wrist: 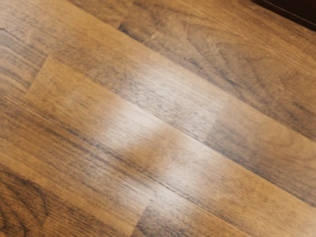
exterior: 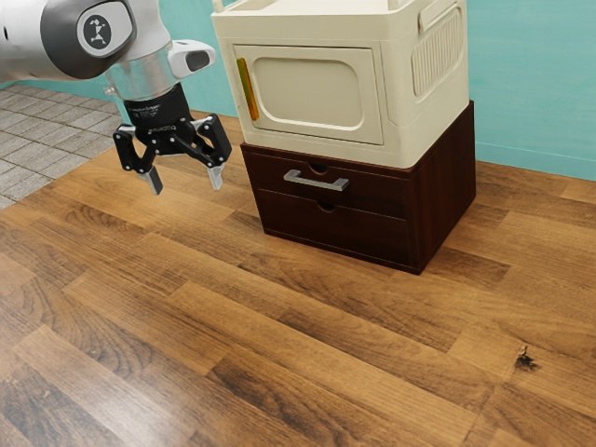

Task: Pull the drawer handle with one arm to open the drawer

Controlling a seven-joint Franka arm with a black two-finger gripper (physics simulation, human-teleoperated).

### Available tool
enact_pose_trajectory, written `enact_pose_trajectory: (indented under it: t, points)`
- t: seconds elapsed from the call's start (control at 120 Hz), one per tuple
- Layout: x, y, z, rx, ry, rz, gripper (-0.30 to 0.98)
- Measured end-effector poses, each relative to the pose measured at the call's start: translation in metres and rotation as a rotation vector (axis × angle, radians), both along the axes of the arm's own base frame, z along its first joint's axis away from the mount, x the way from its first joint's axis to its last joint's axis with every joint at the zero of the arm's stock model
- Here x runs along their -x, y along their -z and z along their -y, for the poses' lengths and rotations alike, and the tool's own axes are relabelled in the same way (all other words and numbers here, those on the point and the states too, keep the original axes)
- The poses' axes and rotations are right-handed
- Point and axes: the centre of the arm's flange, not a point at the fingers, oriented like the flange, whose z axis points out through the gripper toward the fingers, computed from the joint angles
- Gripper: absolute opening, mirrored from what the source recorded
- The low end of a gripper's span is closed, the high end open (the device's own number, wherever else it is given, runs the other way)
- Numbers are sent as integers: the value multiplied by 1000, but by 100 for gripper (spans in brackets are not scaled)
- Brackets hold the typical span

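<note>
Drawer handle [exterior: 317,182] juts outward, long axis level along the drawer front [exterior: 377,198].

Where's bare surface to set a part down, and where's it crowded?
Widest patch: wood surface in front of the drawer unit, reaching to the small dark mark toward the exterior view's right. Crowded: the unit's top, under the cream cabinet.

Free air separates hand [exterior: 186,189] from drawer handle [exterior: 316,182].
</note>
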Motion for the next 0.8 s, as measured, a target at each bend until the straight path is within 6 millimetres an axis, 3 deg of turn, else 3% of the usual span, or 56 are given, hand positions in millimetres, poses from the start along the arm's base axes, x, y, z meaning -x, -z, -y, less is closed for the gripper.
enact_pose_trajectory:
  t: [0.208,0.283,0.358,0.45,0.592,0.65,0.725,0.8]
  points:
    - [3,-4,-5,23,-18,10,69]
    - [14,-22,-8,36,-48,37,69]
    - [29,-63,-4,36,-93,100,69]
    - [46,-92,13,53,-179,136,69]
    - [71,-121,64,118,-265,158,69]
    - [64,-115,82,145,-295,148,68]
    - [31,-86,98,173,-344,117,68]
    - [2,-58,79,188,-449,108,67]
